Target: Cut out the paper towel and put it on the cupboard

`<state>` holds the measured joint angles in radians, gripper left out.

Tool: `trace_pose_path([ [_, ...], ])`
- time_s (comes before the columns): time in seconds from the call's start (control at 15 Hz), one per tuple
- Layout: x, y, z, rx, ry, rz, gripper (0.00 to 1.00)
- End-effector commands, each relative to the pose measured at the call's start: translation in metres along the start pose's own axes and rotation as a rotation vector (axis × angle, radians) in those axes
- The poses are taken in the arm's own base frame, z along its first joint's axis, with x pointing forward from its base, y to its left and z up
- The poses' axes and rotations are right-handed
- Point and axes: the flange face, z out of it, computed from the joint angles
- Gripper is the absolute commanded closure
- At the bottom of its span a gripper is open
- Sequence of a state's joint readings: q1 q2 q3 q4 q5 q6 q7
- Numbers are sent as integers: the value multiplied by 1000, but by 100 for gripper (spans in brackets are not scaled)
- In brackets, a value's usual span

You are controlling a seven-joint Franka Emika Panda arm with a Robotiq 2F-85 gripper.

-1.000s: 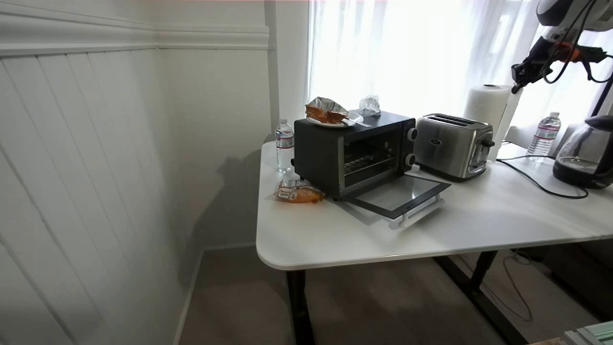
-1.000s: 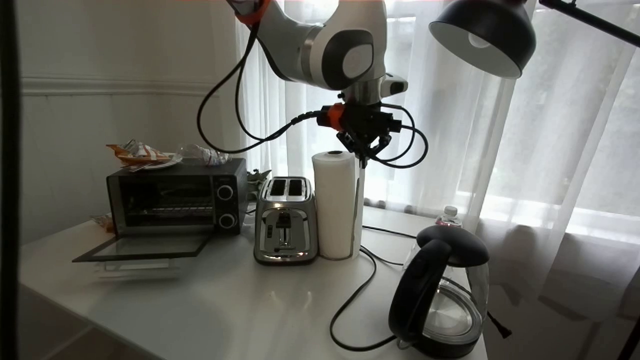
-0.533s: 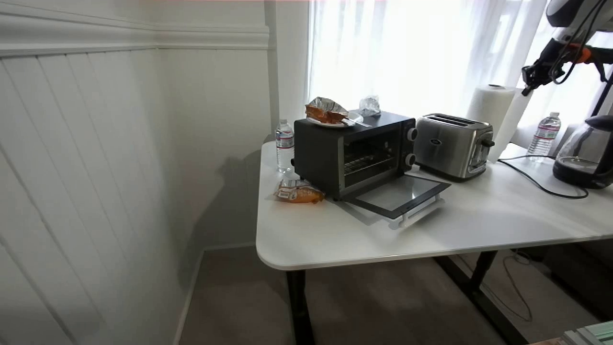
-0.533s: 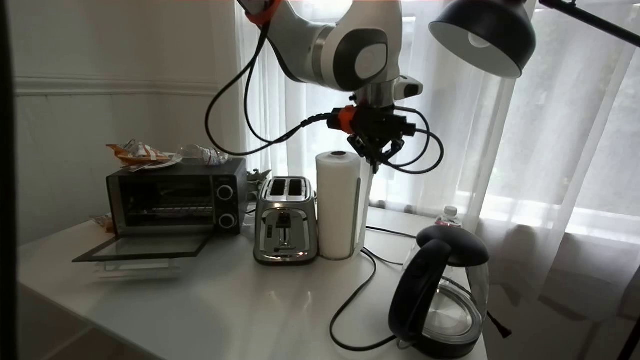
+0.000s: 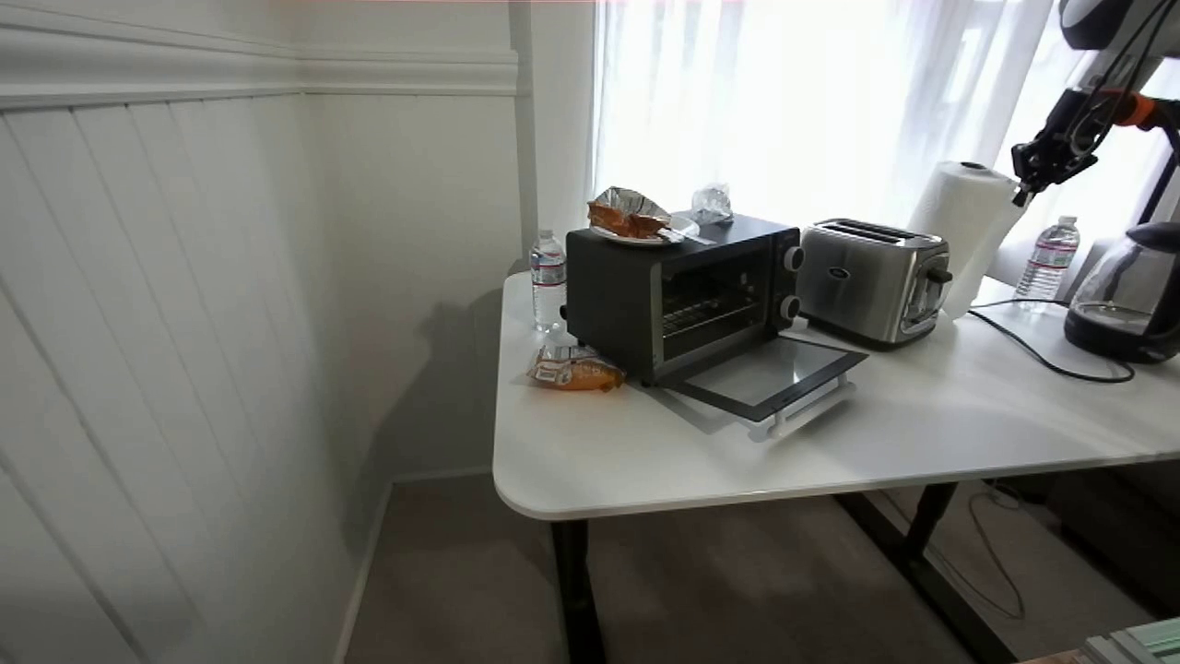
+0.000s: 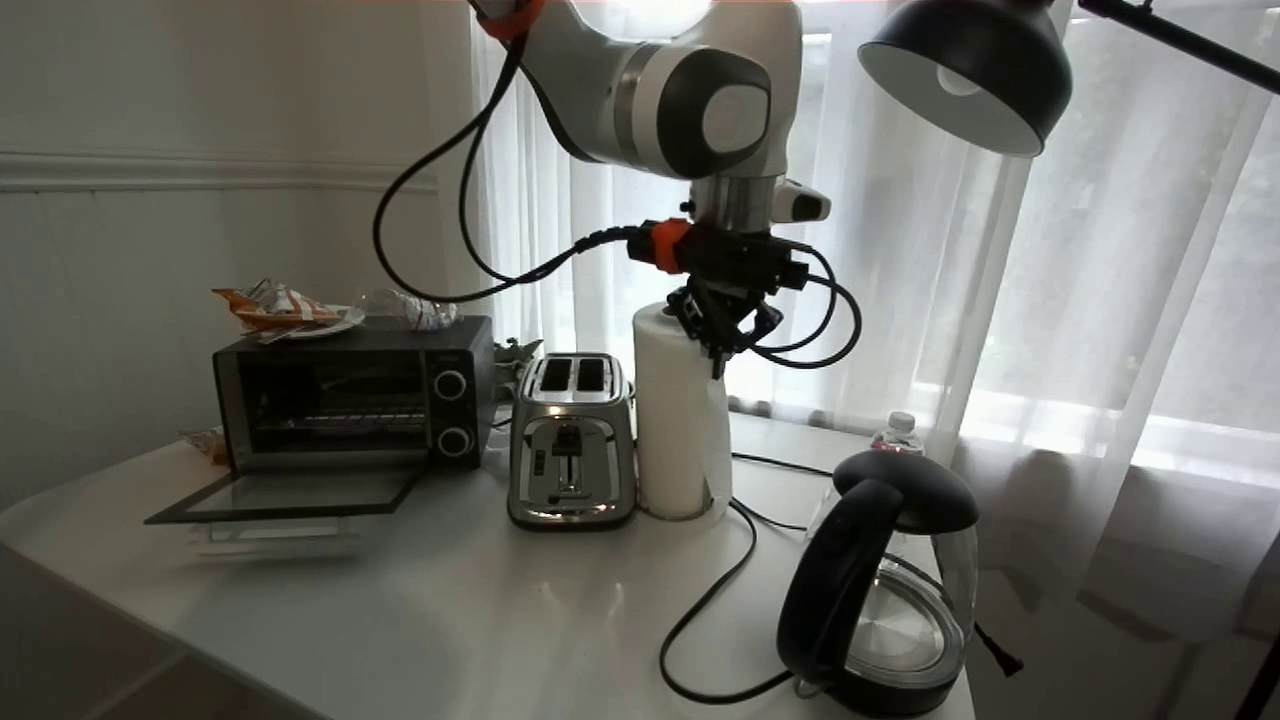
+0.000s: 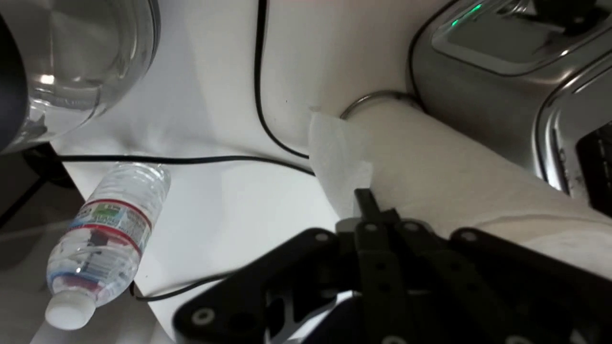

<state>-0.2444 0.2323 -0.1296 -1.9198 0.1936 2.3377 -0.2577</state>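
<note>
The paper towel (image 5: pixel 954 217) is a tall white roll standing behind the toaster; in the wrist view the roll (image 7: pixel 444 162) runs in from the right. A loose sheet (image 7: pixel 334 157) of it curves away from the roll, its upper part meeting my fingertips. My gripper (image 6: pixel 717 365) hangs in front of the roll's upper part, jaws together. In an exterior view the sheet reaches up to the tip of my gripper (image 5: pixel 1021 196), pinched there. The thin edge between the fingers is mostly hidden. The cupboard, a white tabletop (image 5: pixel 682 470), lies under everything.
Close beside the roll stands a silver toaster (image 6: pixel 570 460). A black toaster oven (image 5: pixel 627 295) has its door down. A glass kettle (image 6: pixel 890 600), a water bottle (image 7: pixel 105 234) and a black cord (image 7: pixel 260 86) are on the roll's other side. A lamp (image 6: pixel 970 70) hangs above.
My gripper has come lower, and in an exterior view it has shifted right. The sheet followed it and now hangs in a curve instead of straight.
</note>
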Motion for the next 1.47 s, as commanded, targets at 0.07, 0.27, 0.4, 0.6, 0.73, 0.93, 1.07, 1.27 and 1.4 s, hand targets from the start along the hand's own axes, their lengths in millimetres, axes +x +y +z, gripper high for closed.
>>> trace_pose_path([
  [0.07, -32, -12, 8, 18, -112, 2, 100],
  [0.27, -39, -20, 16, 31, -152, -9, 100],
  [0.4, -40, -25, 20, 37, -167, -19, 100],
  [0.6, -38, -34, 27, 46, -176, -37, 100],
  [0.73, -34, -40, 32, 51, -164, -59, 100],
  [0.93, -29, -44, 44, 47, -146, -86, 100],
  [1.07, -23, -45, 57, 51, -124, -87, 100],
  [1.27, -12, -46, 72, 41, -84, -93, 100],
  [1.4, -7, -46, 78, 28, -80, -93, 100],
])
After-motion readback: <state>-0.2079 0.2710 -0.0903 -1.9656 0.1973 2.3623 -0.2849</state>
